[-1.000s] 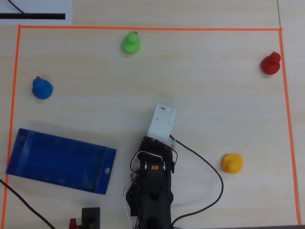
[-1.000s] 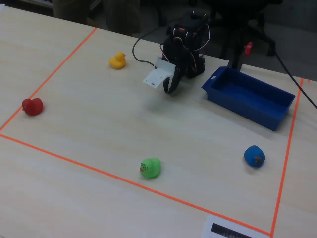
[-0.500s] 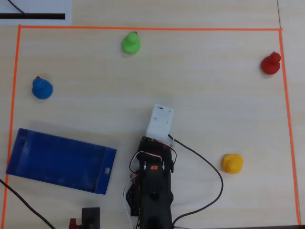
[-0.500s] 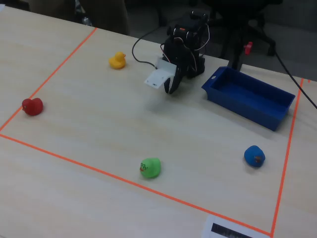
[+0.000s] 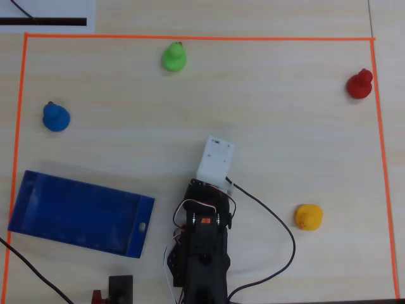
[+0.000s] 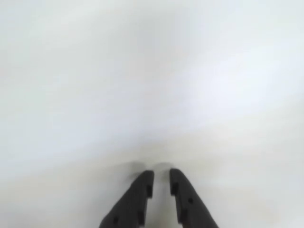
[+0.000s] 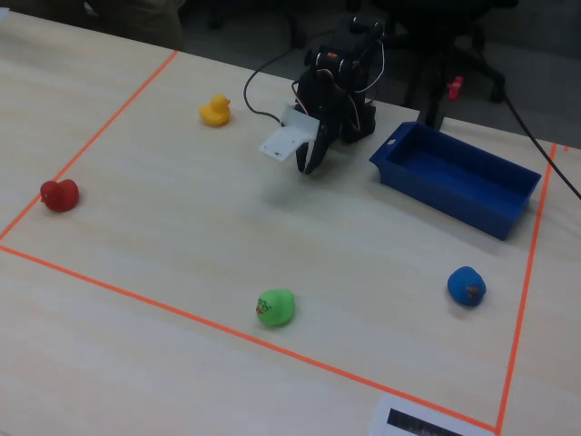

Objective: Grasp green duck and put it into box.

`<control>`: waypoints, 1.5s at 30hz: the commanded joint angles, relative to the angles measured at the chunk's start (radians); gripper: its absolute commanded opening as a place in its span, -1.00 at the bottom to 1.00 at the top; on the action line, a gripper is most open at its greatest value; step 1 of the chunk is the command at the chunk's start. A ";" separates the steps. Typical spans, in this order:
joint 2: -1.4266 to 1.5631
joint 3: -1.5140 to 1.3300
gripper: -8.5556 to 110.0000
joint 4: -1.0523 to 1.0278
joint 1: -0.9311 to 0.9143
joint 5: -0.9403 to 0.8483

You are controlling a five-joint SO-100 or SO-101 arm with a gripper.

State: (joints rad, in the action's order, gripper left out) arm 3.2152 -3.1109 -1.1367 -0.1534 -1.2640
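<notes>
Broadly, a pale wooden worktop (image 5: 285, 133) fills the overhead view, with a rectangle of orange tape (image 5: 202, 38) marking off most of it. Inside that rectangle, low on the left of the overhead view, lies the box (image 5: 25, 209) — a shallow dark-blue tray set slightly askew, with a small hole near its right end. Nothing lies in it; in the fixed view its bare blue floor (image 7: 454, 177) shows from rim to rim.

The black arm (image 5: 202, 247) rises from the bottom middle of the overhead view, just beside the box's right end, with a white block (image 5: 215, 160) at its wrist and a black cable (image 5: 278, 221) looping off to the right. The claw (image 6: 161, 178) hangs over bare worktop close to the arm's base; in the wrist view its two dark fingers (image 6: 142, 187) stand nearly together with a thin gap between them, clenched on nothing.

The green duck (image 5: 173, 57) sits near the top tape edge in the overhead view, well apart from both the claw and the box. A blue duck (image 5: 56, 116) stands above the box near the left tape line, a red duck (image 5: 359, 83) at the upper right, and a yellow duck (image 5: 309, 216) to the right of the arm.
</notes>
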 commanded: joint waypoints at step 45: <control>-1.893 1.223 -0.34 1.559 0.089 -0.365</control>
State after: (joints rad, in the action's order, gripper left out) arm 1.3606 -1.9650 0.3728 -0.0598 -1.6368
